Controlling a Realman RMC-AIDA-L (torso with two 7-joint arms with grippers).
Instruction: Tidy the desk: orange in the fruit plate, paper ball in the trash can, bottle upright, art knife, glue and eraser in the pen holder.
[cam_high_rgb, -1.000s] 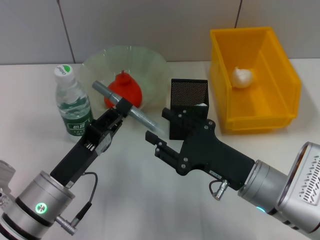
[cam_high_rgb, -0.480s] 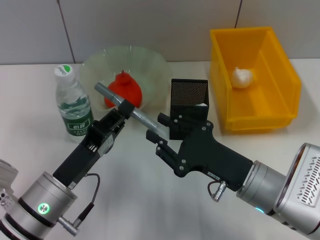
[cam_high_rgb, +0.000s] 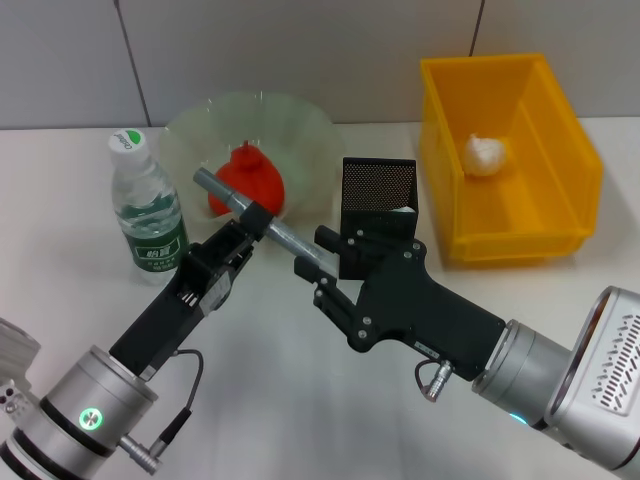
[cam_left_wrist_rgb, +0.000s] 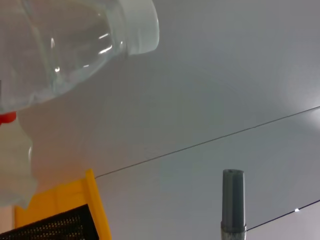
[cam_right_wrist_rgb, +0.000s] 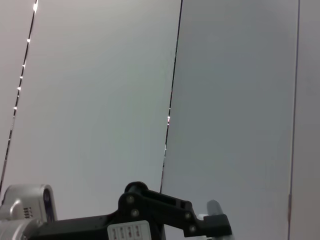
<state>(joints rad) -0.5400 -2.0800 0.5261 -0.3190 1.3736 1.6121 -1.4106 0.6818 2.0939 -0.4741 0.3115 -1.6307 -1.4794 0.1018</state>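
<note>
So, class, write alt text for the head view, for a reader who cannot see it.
The left gripper holds a grey stick-shaped tool out toward the partly open right gripper, over a white desk. Behind them stand an upright bottle, the fruit plate holding the orange, and the black pen holder. The yellow trash can contains the paper ball.

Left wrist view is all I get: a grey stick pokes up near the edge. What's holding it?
Observer: The left gripper clamps the grey stick near its middle.
Operator: Anything else near it?
Observer: The right gripper, fingers apart, sits at the stick's other end, in front of the pen holder.
Operator: And that yellow corner?
Observer: That's the trash can, with the paper ball inside.
</note>
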